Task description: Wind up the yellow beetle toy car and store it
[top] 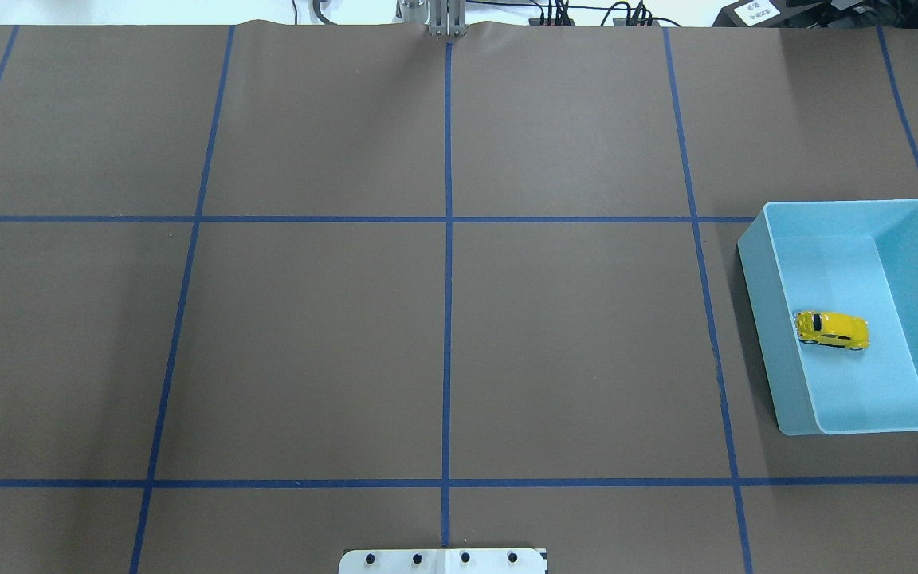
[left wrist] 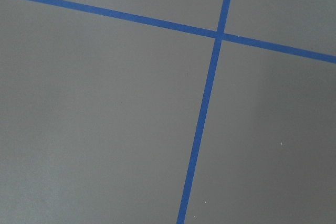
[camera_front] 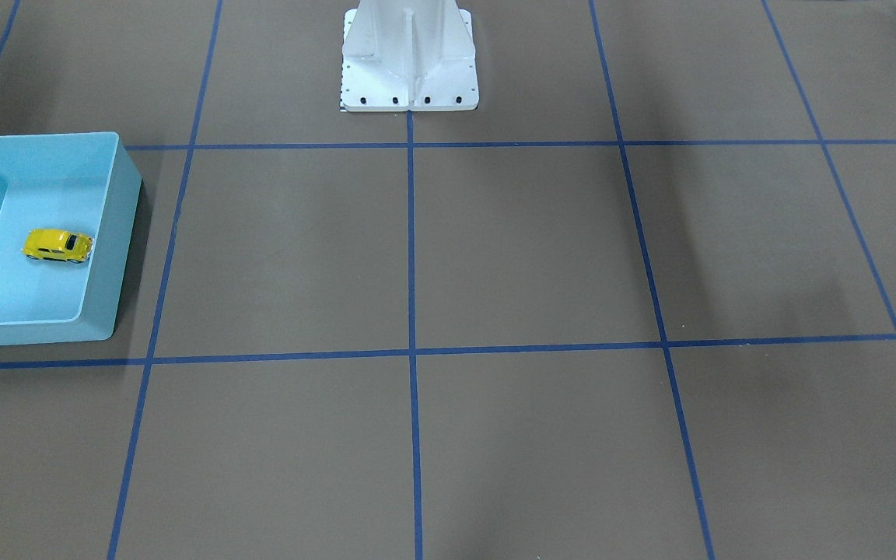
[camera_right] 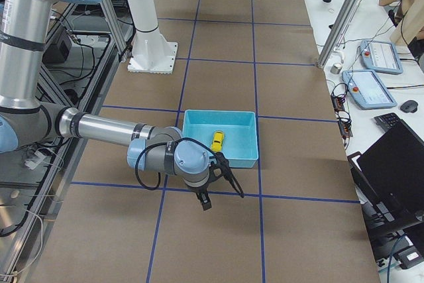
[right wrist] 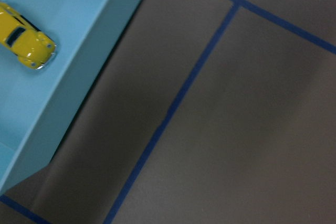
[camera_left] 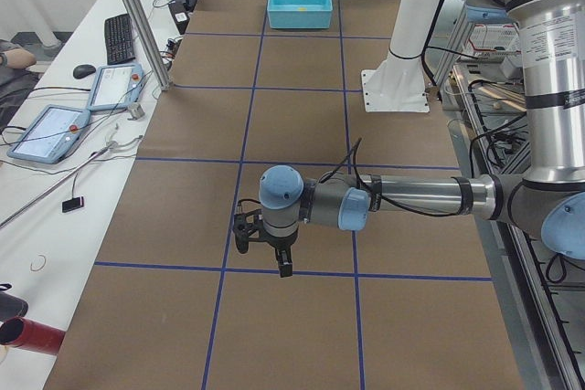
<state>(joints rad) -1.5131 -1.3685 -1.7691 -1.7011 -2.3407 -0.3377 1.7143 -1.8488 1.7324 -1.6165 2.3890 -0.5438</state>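
- I see the yellow beetle toy car at the left middle of the front-facing view. It is glossy yellow and rounded, with dark windows, black wheels and a silvery bumper at its end.
- It stands upright on its wheels on the floor of the blue bin. One end lies just beside the bin's right-hand wall in that view; I cannot tell whether it touches.
- In the overhead view the bin sits at the right edge, mid-height, and the car lies lengthwise across its floor.
- The right wrist view catches the car in the upper left corner, inside the bin's pale blue wall.
- The left gripper hangs above the brown table, low in the centre of the left side view. It appears in that view only, so I cannot tell how its fingers stand.
- The right gripper hangs just below the bin in the right side view. I cannot tell its finger gap either.
- A white label at the top right of the overhead view carries writing too small to read.
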